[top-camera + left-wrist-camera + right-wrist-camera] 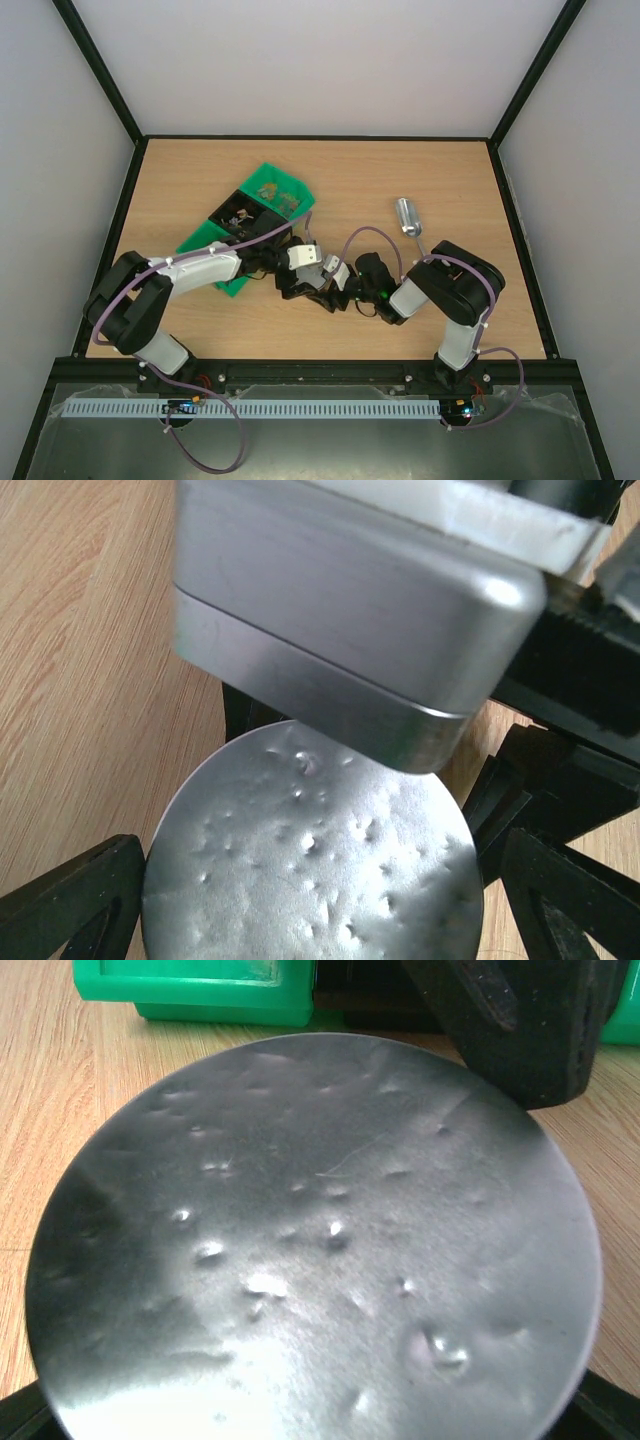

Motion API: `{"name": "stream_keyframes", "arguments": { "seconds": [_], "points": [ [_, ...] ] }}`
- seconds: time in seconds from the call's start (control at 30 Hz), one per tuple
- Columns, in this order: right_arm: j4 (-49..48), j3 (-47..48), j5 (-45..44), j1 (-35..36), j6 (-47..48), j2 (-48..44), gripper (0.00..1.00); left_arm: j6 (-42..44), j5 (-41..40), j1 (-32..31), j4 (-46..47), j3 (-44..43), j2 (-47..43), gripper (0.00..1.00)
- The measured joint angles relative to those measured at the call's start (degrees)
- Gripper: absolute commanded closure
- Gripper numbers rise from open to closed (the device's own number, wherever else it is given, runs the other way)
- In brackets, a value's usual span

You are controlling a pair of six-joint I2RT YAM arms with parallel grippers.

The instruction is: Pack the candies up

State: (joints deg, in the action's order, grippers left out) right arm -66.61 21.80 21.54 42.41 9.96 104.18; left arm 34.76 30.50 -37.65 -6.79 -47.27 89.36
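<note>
Upper left of the overhead view: the candies (268, 188) lie as coloured specks in the compartments of a green tray (200, 241) on the tabletop (450, 180). None has left it. They are up and to the left of both pincers, and the left arm is nearer, its forearm crossing the tray's lower end.

Centre: the left pincer (315, 910) stands with its jaws wide apart. A dented round silver disc (310, 850) sits between them, with a strip of wood showing on one side, so I judge it not gripped. A rectangular metal box (340, 610) overhangs the disc's far edge. What carries the box is the right arm's white wrist bracket.

The right pincer (318, 1420) shows only as dark slivers at the bottom corners of its own view (the disc fills the rest). I cannot tell whether it grips.

Right of centre: a metal scoop (407, 215) lies alone, its long axis running upper left to lower right, close to the right arm. What is under the disc is hidden.
</note>
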Motion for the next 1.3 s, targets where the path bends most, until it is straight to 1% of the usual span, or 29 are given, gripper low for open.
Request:
{"name": "stream_keyframes", "arguments": {
  "seconds": [0.27, 0.5, 0.77, 0.93, 1.13, 1.3],
  "points": [
    [0.0, 0.0, 0.0, 0.0, 0.0, 0.0, 0.63, 0.4, -0.4, 0.0, -0.2, -0.1, 0.5, 0.01],
    [0.1, 0.1, 0.0, 0.0, 0.0, 0.0, 0.64, 1.2, -1.0, 0.0, -0.2, -0.3, 1.1, 0.09],
    [0.4, 0.2, 0.5, 0.0, 1.3, 0.0, 0.64, 5.6, 0.0, 1.2, -2.4, -1.6, 1.7, 0.15],
    [0.7, 0.2, 1.6, 0.0, 2.1, 0.0, 0.64, 12.8, 3.4, 2.6, -8.3, -5.7, 4.6, 0.16],
    [1.4, 0.2, 3.6, -0.1, 3.6, -0.1, 0.64, 28.2, 8.0, 4.0, -20.6, -13.1, 9.7, 0.15],
    [2.0, 0.2, 4.7, -0.1, 4.5, -0.3, 0.65, 38.9, 8.9, 4.3, -28.7, -18.3, 13.2, 0.12]
  ]
}}
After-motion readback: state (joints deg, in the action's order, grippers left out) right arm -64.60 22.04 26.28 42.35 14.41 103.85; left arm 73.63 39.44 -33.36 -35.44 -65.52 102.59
